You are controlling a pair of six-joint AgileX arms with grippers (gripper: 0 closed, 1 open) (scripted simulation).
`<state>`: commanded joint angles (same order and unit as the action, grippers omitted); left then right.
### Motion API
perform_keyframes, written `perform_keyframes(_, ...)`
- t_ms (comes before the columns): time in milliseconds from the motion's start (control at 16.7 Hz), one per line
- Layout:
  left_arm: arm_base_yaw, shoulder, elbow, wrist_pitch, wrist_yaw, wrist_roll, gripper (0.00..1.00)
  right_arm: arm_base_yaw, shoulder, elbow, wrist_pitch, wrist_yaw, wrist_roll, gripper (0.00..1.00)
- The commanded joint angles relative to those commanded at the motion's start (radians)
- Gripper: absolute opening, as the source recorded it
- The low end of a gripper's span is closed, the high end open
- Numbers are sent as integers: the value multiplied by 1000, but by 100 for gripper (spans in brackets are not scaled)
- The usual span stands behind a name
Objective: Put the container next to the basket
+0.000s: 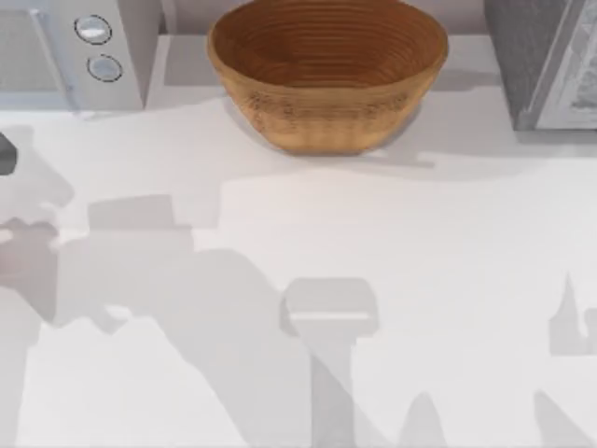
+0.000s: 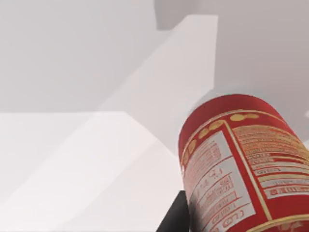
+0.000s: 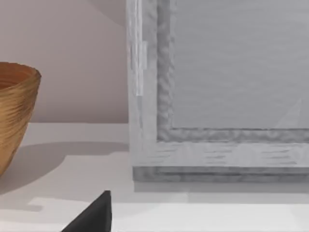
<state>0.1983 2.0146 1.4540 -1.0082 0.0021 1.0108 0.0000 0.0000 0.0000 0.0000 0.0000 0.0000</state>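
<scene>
The container, a red can with gold and white label markings, stands very close in the left wrist view. My left gripper is shut on it, and one dark finger lies against its side. The white table lies well below the can. A dark part of my left arm shows at the top view's left edge. The basket, large, brown and woven, stands at the back middle of the table, and its side shows in the right wrist view. A dark fingertip of my right gripper points toward the back right.
A white microwave with two round knobs stands at the back left. A grey box-like appliance stands at the back right, right of the basket, and its front faces the right wrist camera. Arm shadows fall across the white tabletop.
</scene>
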Motion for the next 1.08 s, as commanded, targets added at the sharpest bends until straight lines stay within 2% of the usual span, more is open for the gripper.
perform_keyframes(360, -3, -2, 0, 0, 0, 1, 0, 0, 0, 0, 0, 0, 0, 100)
perform_keyframes(540, -64, 27, 11, 8, 4, -61, 0, 0, 0, 0, 0, 0, 0, 100)
perform_keyframes(780, -262, 122, 47, 26, 18, -293, 0, 0, 0, 0, 0, 0, 0, 100)
perform_keyframes(1080, -533, 251, 130, 14, 39, -734, 0, 0, 0, 0, 0, 0, 0, 100)
